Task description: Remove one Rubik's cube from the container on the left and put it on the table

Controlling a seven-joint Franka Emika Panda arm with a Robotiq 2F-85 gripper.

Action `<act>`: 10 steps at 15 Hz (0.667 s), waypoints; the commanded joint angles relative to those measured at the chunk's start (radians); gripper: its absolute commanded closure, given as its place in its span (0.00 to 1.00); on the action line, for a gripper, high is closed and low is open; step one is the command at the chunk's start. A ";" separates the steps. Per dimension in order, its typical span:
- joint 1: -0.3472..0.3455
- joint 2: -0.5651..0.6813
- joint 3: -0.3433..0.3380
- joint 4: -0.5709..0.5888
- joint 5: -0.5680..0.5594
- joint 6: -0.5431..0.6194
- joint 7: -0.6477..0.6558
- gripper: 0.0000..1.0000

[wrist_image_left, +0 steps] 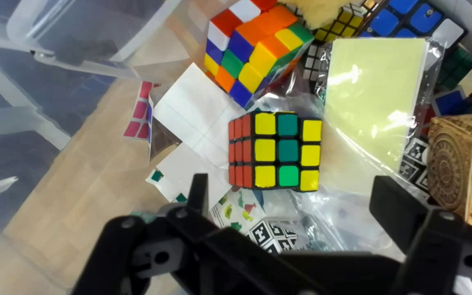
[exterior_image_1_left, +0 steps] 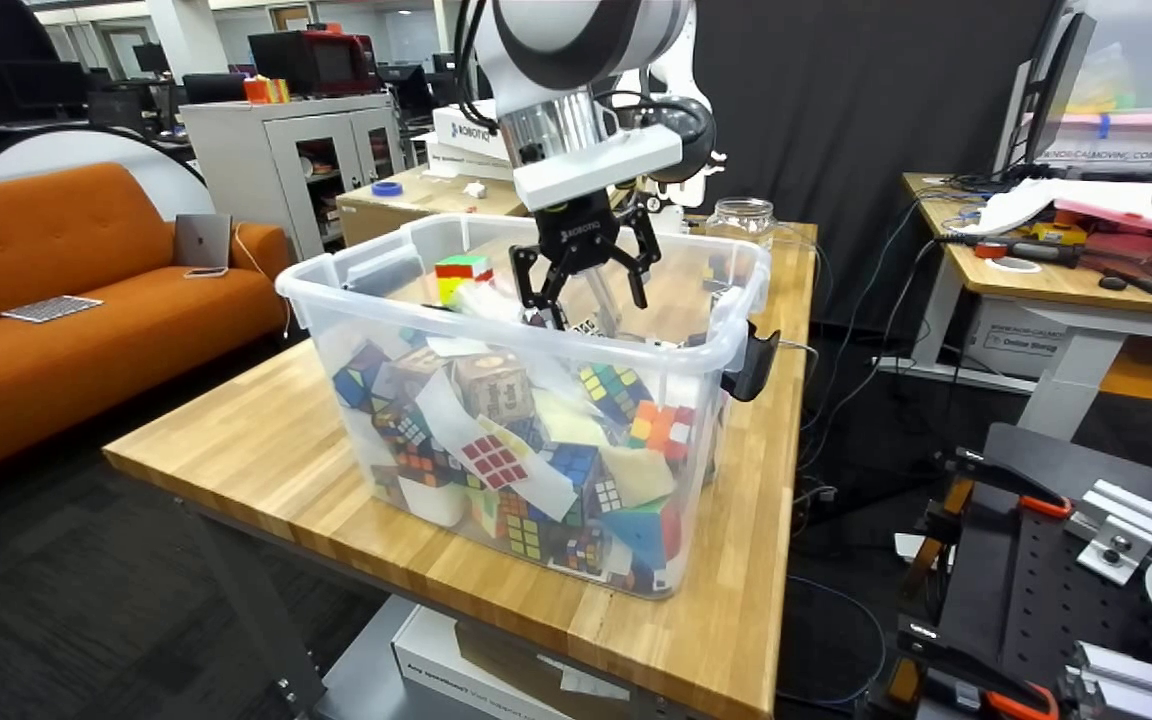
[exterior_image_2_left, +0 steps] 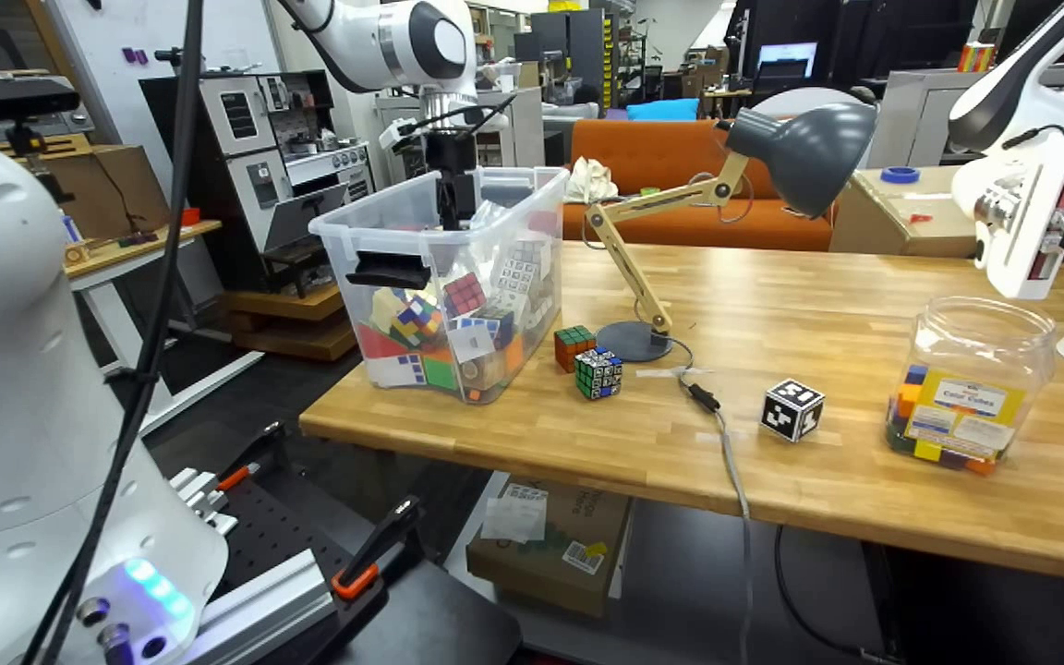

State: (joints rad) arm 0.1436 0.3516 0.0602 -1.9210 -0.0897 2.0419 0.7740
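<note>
A Rubik's cube (wrist_image_left: pixel 277 151) with a yellow and green face and a red side lies on papers and plastic bags in the wrist view. Several other cubes lie around it, one a mixed-colour cube (wrist_image_left: pixel 256 49). They are inside the see-through container (exterior_image_1_left: pixel 526 332), which also shows in an exterior view (exterior_image_2_left: pixel 440 236). The container stands on the wooden table (exterior_image_1_left: pixel 266 440). My gripper (wrist_image_left: pixel 291 192) is open and empty, pointing down inside the container, as an exterior view (exterior_image_1_left: pixel 596 305) shows. The yellow-green cube lies beyond and between the fingers, apart from them.
A bagged yellow paper (wrist_image_left: pixel 375 98) and a carved box (wrist_image_left: pixel 461 164) lie beside the cube. On the table stand a desk lamp (exterior_image_2_left: pixel 795 152), loose cubes (exterior_image_2_left: pixel 574 347) (exterior_image_2_left: pixel 598 373), a black-and-white marker cube (exterior_image_2_left: pixel 792 409) and a clear jar (exterior_image_2_left: pixel 971 406). Another arm (exterior_image_2_left: pixel 1031 185) stands at the far side.
</note>
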 commanded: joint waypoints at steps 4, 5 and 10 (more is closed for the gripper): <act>0.054 0.115 -0.034 0.104 -0.063 -0.055 0.005 0.00; 0.062 0.125 -0.039 0.110 -0.073 -0.066 0.008 0.00; 0.078 0.107 -0.065 0.093 -0.112 -0.145 0.021 0.00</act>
State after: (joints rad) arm 0.2064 0.4759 0.0143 -1.8317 -0.1813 1.9592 0.7821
